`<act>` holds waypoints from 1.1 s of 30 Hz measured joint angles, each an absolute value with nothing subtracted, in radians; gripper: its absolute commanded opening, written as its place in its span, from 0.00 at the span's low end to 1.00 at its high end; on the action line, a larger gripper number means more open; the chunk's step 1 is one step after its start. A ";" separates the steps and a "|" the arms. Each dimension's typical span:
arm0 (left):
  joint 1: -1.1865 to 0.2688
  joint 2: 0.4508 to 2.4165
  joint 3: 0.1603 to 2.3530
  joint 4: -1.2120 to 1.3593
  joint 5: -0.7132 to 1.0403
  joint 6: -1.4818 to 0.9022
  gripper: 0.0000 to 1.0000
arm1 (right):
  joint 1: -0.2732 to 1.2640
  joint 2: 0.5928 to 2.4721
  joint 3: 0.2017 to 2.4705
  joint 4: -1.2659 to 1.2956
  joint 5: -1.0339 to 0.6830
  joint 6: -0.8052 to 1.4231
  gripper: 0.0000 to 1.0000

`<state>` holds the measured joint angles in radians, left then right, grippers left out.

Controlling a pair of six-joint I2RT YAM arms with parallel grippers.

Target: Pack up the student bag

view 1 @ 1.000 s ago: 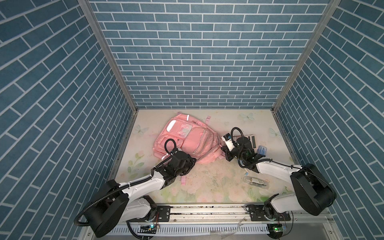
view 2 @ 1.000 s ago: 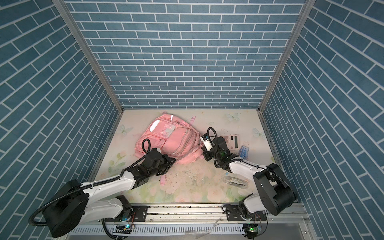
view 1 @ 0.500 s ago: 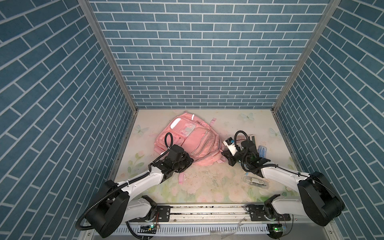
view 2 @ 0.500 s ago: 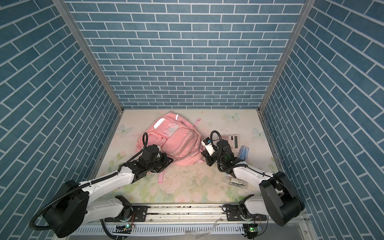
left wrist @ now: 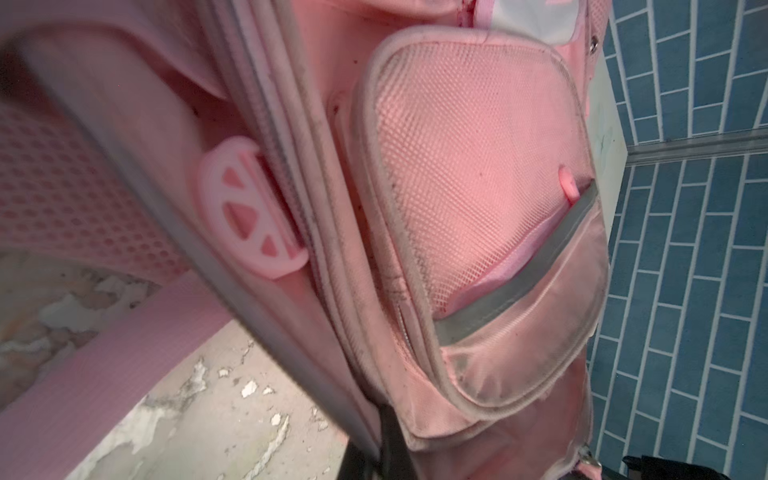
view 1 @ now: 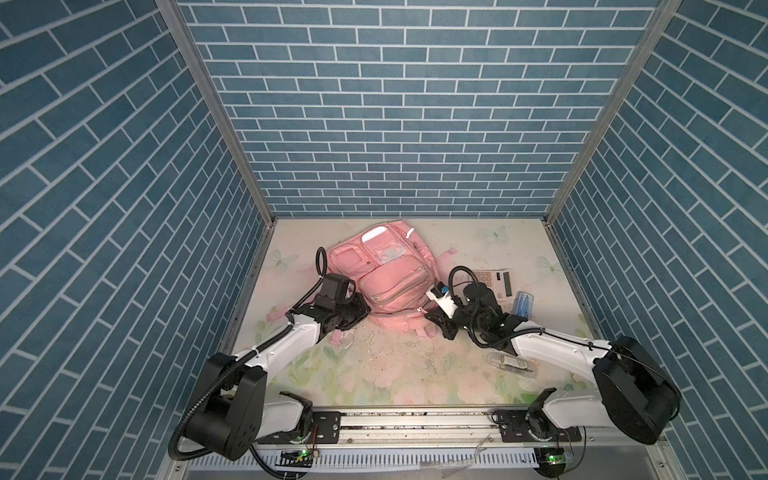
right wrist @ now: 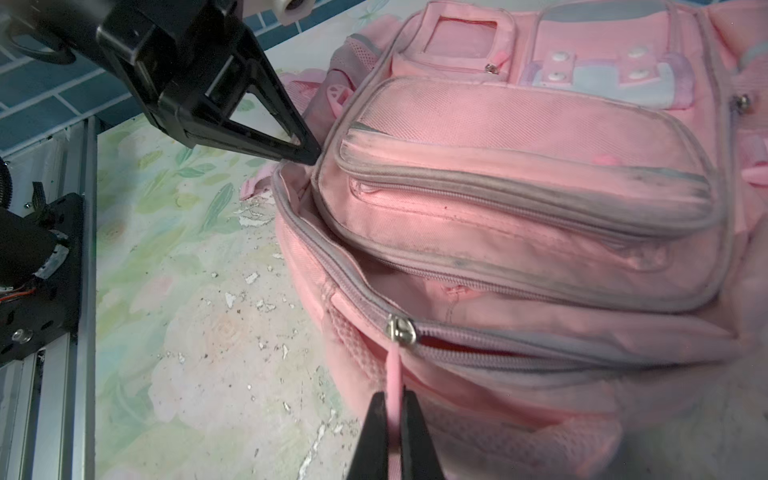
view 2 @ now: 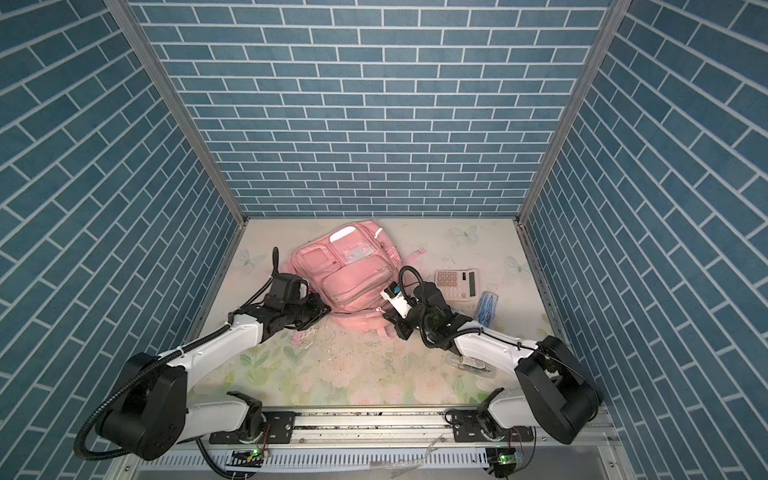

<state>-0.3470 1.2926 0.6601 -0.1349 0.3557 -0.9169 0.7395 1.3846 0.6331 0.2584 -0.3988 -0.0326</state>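
- Top views: bag point(view 1: 382, 274) is now less skewed at the back-centre of the tabletop point(view 1: 374, 374). A second ago it lay skewed, nearer the middle. Its opening faces the arms, which should suit unzipping.
- Left wrist: left gripper point(left wrist: 384, 432) has its tips at the bag's side seam. Can't tell whether it's holding or letting go.
- Right wrist: right gripper point(right wrist: 392, 405) is pinching the zip pull point(right wrist: 394, 365). Zip looks part open.

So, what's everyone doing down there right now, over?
Grippers: right gripper shut on zipper pull; left gripper at corner of student bag, grip unclear. Main zip partly open. Lying aside: calculator, blue case, clear case; nothing blocking.
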 measured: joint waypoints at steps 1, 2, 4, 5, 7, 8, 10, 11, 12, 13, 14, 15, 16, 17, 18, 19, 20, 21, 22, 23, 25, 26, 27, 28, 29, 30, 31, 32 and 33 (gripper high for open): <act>-0.342 1.292 0.665 -0.132 0.356 -0.916 0.39 | 0.745 1.398 0.646 0.260 -0.401 -0.032 0.00; -0.339 1.292 0.669 -0.124 0.356 -0.920 0.42 | 0.753 1.412 0.659 0.264 -0.404 -0.031 0.00; -0.339 1.291 0.669 -0.113 0.356 -0.921 0.45 | 0.763 1.428 0.665 0.276 -0.406 -0.030 0.00; -0.339 1.288 0.669 -0.112 0.356 -0.922 0.47 | 0.765 1.433 0.665 0.277 -0.406 -0.030 0.00; -0.347 1.275 0.661 -0.109 0.349 -0.920 0.50 | 0.766 1.438 0.665 0.278 -0.406 -0.028 0.00; -0.359 1.259 0.653 -0.110 0.339 -0.917 0.51 | 0.766 1.438 0.665 0.278 -0.406 -0.025 0.00; -0.394 1.219 0.645 -0.121 0.311 -0.899 0.52 | 0.767 1.438 0.665 0.281 -0.406 -0.024 0.00; -0.417 1.195 0.645 -0.130 0.291 -0.883 0.53 | 0.767 1.438 0.664 0.284 -0.405 -0.023 0.00; -0.438 1.171 0.645 -0.138 0.275 -0.866 0.52 | 0.767 1.438 0.662 0.287 -0.405 -0.023 0.00; -0.466 1.140 0.645 -0.145 0.253 -0.838 0.53 | 0.767 1.438 0.661 0.291 -0.405 -0.022 0.00; -0.492 1.111 0.645 -0.147 0.231 -0.806 0.52 | 0.768 1.438 0.657 0.294 -0.405 -0.022 0.00; -0.514 1.089 0.645 -0.148 0.215 -0.774 0.52 | 0.768 1.438 0.653 0.299 -0.405 -0.022 0.00; -0.538 1.066 0.645 -0.147 0.197 -0.729 0.52 | 0.768 1.438 0.649 0.301 -0.405 -0.022 0.00; -0.562 1.051 0.645 -0.147 0.179 -0.682 0.52 | 0.768 1.437 0.645 0.302 -0.405 -0.022 0.00; -0.582 1.042 0.645 -0.144 0.171 -0.637 0.52 | 0.768 1.436 0.641 0.305 -0.405 -0.022 0.00; -0.602 1.037 0.645 -0.137 0.171 -0.575 0.52 | 0.768 1.435 0.636 0.307 -0.405 -0.022 0.00; -0.617 1.036 0.645 -0.126 0.182 -0.514 0.52 | 0.768 1.433 0.632 0.311 -0.404 -0.021 0.00; -0.625 1.037 0.644 -0.112 0.196 -0.467 0.52 | 0.768 1.432 0.628 0.315 -0.403 -0.020 0.00; -0.632 1.037 0.639 -0.089 0.216 -0.409 0.52 | 0.768 1.430 0.623 0.320 -0.402 -0.015 0.00; -0.635 1.037 0.636 -0.072 0.231 -0.358 0.52 | 0.768 1.427 0.619 0.323 -0.400 -0.011 0.00; -0.635 1.047 0.634 -0.044 0.263 -0.261 0.52 | 0.769 1.424 0.616 0.325 -0.397 -0.003 0.00; -0.635 1.060 0.634 -0.031 0.277 -0.209 0.52 | 0.770 1.423 0.615 0.327 -0.394 0.002 0.00; -0.635 1.073 0.634 -0.023 0.287 -0.168 0.52 | 0.770 1.420 0.612 0.330 -0.392 0.004 0.00; -0.635 1.092 0.635 -0.019 0.300 -0.121 0.52 | 0.771 1.414 0.605 0.336 -0.388 0.004 0.00; -0.636 1.111 0.636 -0.019 0.311 -0.080 0.52 | 0.772 1.406 0.596 0.339 -0.385 0.005 0.00; -0.636 1.133 0.638 -0.020 0.318 -0.041 0.53 | 0.772 1.398 0.589 0.342 -0.382 0.005 0.00; -0.637 1.155 0.641 -0.025 0.324 -0.005 0.55 | 0.772 1.391 0.582 0.345 -0.380 0.007 0.00; -0.638 1.177 0.645 -0.028 0.328 0.030 0.56 | 0.772 1.387 0.577 0.348 -0.377 0.012 0.00; -0.640 1.194 0.649 -0.032 0.329 0.057 0.56 | 0.772 1.385 0.575 0.351 -0.376 0.012 0.00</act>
